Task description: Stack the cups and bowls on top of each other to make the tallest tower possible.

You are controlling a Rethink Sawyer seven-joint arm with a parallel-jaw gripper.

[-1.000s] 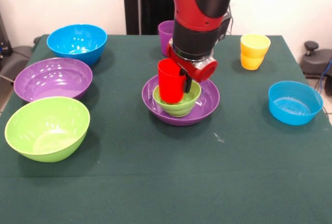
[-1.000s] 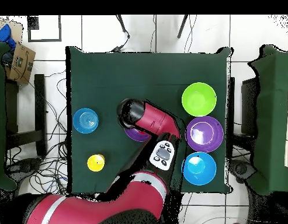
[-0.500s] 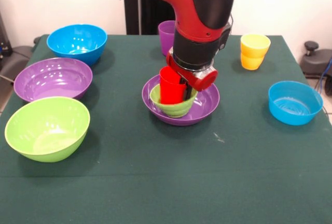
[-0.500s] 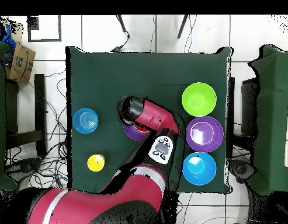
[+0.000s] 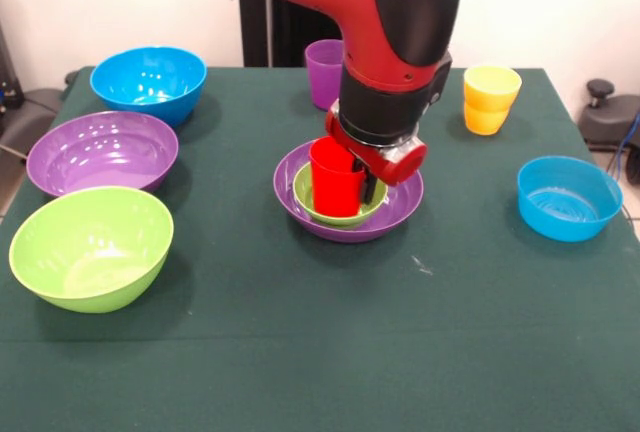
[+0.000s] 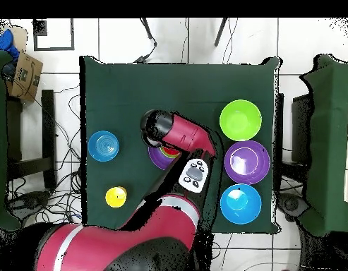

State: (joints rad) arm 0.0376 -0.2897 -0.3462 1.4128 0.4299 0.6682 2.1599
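In the front view my gripper (image 5: 347,186) is shut on the red cup (image 5: 333,178) and holds it upright inside the small green bowl (image 5: 339,211). One black finger (image 5: 369,188) shows at the cup's right side. The green bowl sits nested in a large purple bowl (image 5: 396,208) at the table's middle. Together they form the tower. In the overhead view my arm (image 6: 178,135) hides most of the cup and gripper, and only bits of the purple base bowl, the green bowl and the red cup show.
On the left stand a large blue bowl (image 5: 148,82), a large purple bowl (image 5: 102,152) and a lime green bowl (image 5: 90,247). A purple cup (image 5: 322,65) is behind the arm. Two stacked yellow cups (image 5: 491,99) and a small blue bowl (image 5: 568,197) are on the right.
My gripper has come down with the red cup, from above the small green bowl to down inside it. The green bowl has settled level in the purple bowl.
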